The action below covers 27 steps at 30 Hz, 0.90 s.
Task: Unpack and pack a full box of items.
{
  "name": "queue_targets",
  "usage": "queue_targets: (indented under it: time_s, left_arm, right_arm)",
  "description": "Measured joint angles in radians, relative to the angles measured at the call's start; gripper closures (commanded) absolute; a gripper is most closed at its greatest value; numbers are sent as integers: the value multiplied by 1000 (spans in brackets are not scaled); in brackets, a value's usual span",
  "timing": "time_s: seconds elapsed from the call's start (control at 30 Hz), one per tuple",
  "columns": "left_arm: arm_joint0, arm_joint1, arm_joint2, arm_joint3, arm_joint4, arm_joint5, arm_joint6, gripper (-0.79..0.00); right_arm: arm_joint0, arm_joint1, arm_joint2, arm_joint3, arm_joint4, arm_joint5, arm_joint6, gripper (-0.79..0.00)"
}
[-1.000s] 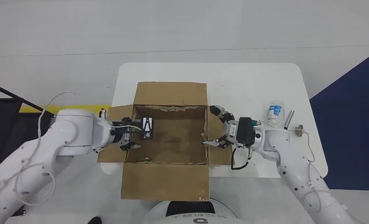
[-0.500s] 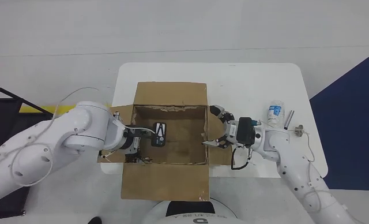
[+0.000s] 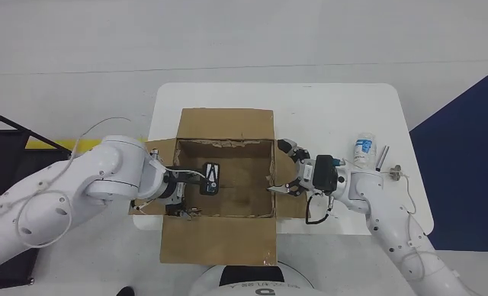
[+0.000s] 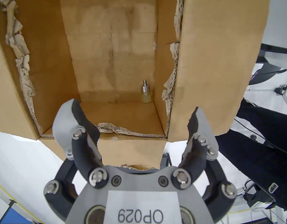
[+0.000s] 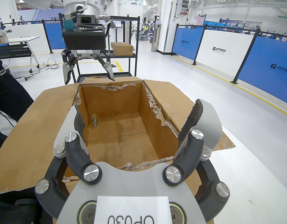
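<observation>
Box (image 3: 226, 122): open on desk (image 3: 343, 105), nearly emptied; one stud (image 4: 146, 92) is left at a floor corner. Bottle (image 3: 364, 149) and rod (image 3: 381, 157) are laid out near it. Left claw (image 4: 134, 108) and right claw (image 5: 138, 110): both released, held at opposite rims. Repacking is judged not yet begun.

Box (image 3: 225, 174) sits mid-table (image 3: 328, 105), flaps folded outward | small metal stud (image 4: 146, 91) inside box, at near left corner of floor | left gripper (image 4: 134, 108) above box's left wall | right gripper (image 5: 138, 110) at box's right wall | bottle (image 3: 364, 149), rod (image 3: 381, 158) and small fitting (image 3: 395, 171) close together on table, right of box.
</observation>
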Motion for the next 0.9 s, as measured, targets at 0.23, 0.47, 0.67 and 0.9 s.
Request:
queue_targets:
  time_s: [0.23, 0.47, 0.67, 0.9]
  left_arm:
    - [-2, 2, -5, 3, 59, 80, -72, -785]
    - [-118, -13, 177, 42, 43, 16, -17, -785]
    - [-252, -79, 325, 94, 37, 34, -35, -785]
    - [-275, -140, 319, 150, 34, 16, -16, -733]
  right_arm:
    - [0, 0, 0, 0, 0, 0, 0, -785]
    - [0, 0, 0, 0, 0, 0, 0, -785]
    - [0, 0, 0, 0, 0, 0, 0, -785]
    - [0, 0, 0, 0, 0, 0, 0, -785]
